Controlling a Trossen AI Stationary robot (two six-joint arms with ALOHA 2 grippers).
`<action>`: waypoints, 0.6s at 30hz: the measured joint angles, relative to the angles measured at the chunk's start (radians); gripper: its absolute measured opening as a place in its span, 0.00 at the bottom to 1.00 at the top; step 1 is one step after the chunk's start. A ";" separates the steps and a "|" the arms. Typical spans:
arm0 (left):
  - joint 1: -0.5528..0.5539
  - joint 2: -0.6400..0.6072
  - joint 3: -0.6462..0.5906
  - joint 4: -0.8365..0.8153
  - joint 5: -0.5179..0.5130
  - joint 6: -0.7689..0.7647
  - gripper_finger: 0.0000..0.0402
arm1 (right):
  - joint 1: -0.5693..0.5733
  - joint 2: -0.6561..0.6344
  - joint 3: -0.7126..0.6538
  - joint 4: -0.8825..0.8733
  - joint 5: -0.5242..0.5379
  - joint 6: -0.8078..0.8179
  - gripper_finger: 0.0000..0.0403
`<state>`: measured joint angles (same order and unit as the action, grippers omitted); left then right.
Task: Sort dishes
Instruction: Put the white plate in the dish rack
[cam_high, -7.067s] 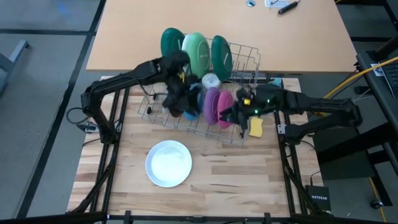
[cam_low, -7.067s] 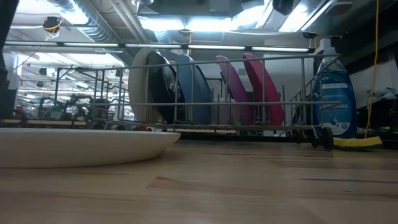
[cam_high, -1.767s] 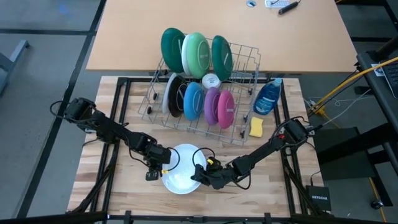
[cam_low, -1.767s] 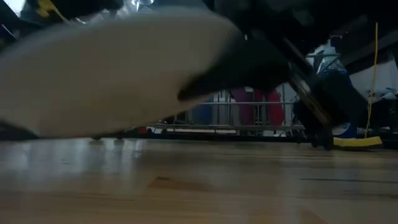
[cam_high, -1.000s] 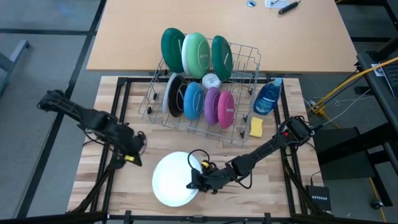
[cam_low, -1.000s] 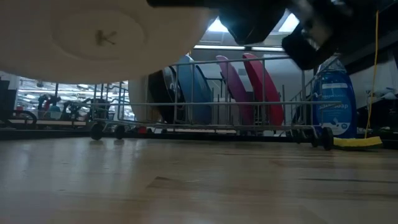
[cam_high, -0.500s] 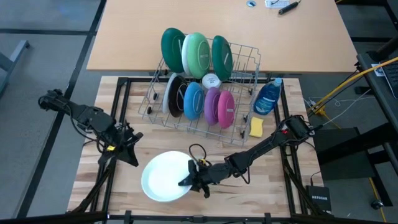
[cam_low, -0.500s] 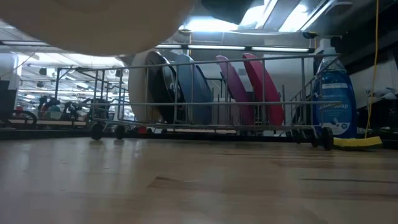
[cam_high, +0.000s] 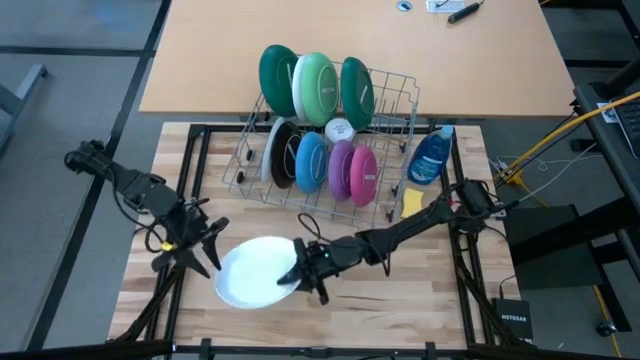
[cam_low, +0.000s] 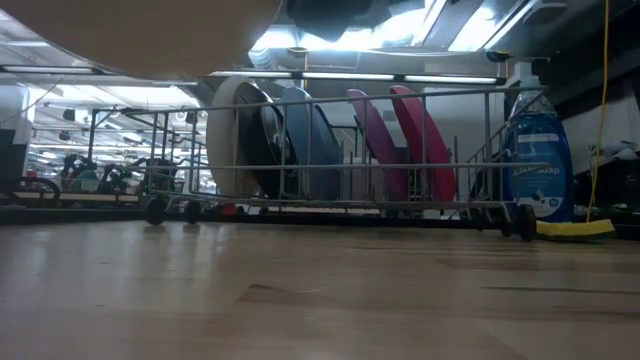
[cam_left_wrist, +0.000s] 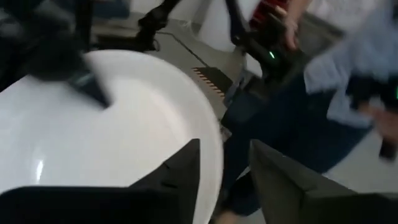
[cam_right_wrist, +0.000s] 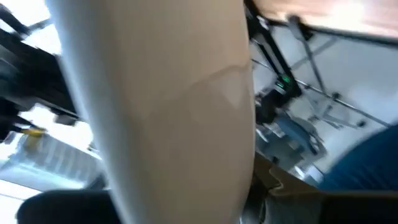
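Note:
A white plate (cam_high: 250, 273) hangs over the table's near left part, with my right gripper (cam_high: 297, 274) shut on it. In the low view only its underside (cam_low: 130, 25) shows, at the top. My left gripper (cam_high: 208, 247) is open at the plate's left rim. In the left wrist view its two fingers stand on either side of that rim (cam_left_wrist: 214, 146). Green plates (cam_high: 316, 85) and smaller black-and-white, blue, purple and pink dishes (cam_high: 340, 167) stand on edge in the wire rack (cam_high: 390, 95). My right gripper pinches the plate's right rim (cam_high: 284, 273) between its two fingers, reaching in roughly level from the table's right. The plate is lifted clear of the table and is held clearly tilted. My left gripper's fingers (cam_left_wrist: 180, 165) flank the left rim; I cannot tell whether they touch it.
A blue soap bottle (cam_high: 430, 158) and a yellow sponge (cam_high: 411, 205) sit right of the rack. A small white round thing (cam_high: 339, 130) sits in the rack's middle. Bare wood lies along the table's near edge (cam_high: 400, 300). A person (cam_left_wrist: 348, 74) shows beyond the table.
My right gripper now holds the white plate, which has been lifted off the table and moved slightly left. My left gripper has moved well out from the rack toward the table's near left, and now meets the plate's left rim.

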<state>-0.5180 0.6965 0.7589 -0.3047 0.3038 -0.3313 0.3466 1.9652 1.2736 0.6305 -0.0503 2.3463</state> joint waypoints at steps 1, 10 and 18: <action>-0.012 0.000 0.000 -0.001 0.001 0.054 0.33 | -0.012 0.000 0.000 0.004 0.006 0.000 0.16; -0.087 -0.001 0.000 -0.058 -0.127 0.345 0.39 | -0.081 0.000 0.000 0.048 0.000 0.003 0.16; -0.093 -0.001 0.000 -0.095 -0.213 0.416 0.39 | -0.093 0.000 -0.002 0.044 -0.022 0.006 0.16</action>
<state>-0.6106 0.6952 0.7593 -0.4000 0.0913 0.0852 0.2534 1.9652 1.2716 0.6745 -0.0722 2.3528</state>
